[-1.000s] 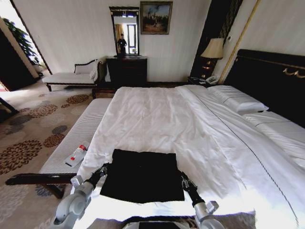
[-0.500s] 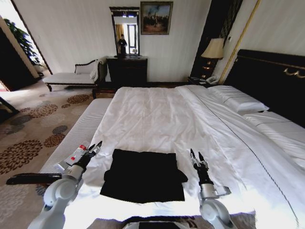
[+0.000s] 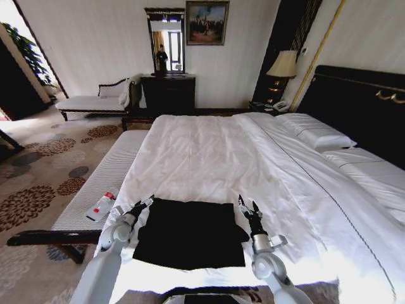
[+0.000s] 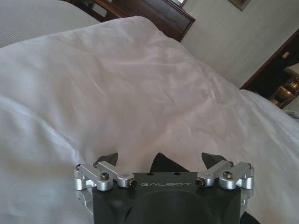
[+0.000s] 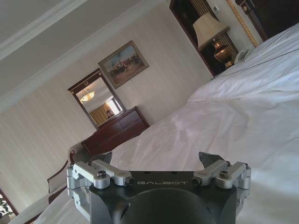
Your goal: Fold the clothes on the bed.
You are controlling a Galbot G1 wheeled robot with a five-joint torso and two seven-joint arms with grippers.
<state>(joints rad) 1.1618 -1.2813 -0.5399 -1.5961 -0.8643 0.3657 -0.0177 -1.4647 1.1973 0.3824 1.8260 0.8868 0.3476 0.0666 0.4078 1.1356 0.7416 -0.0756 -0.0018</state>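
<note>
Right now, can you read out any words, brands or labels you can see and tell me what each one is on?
"GALBOT": on the left gripper body.
"GALBOT": on the right gripper body.
Small white and red item on the bench: any print is too small to read.
Black shirt on the bed: no lettering shows.

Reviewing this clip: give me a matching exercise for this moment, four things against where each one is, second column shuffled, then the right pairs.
1. black T-shirt
2. left gripper
3. right gripper
4. lamp

A. beside the headboard
B. open, at the shirt's far left corner
C. flat on the bed's near end
D. open, at the shirt's far right corner

Pairs: 1-C, 2-B, 3-D, 4-A
</note>
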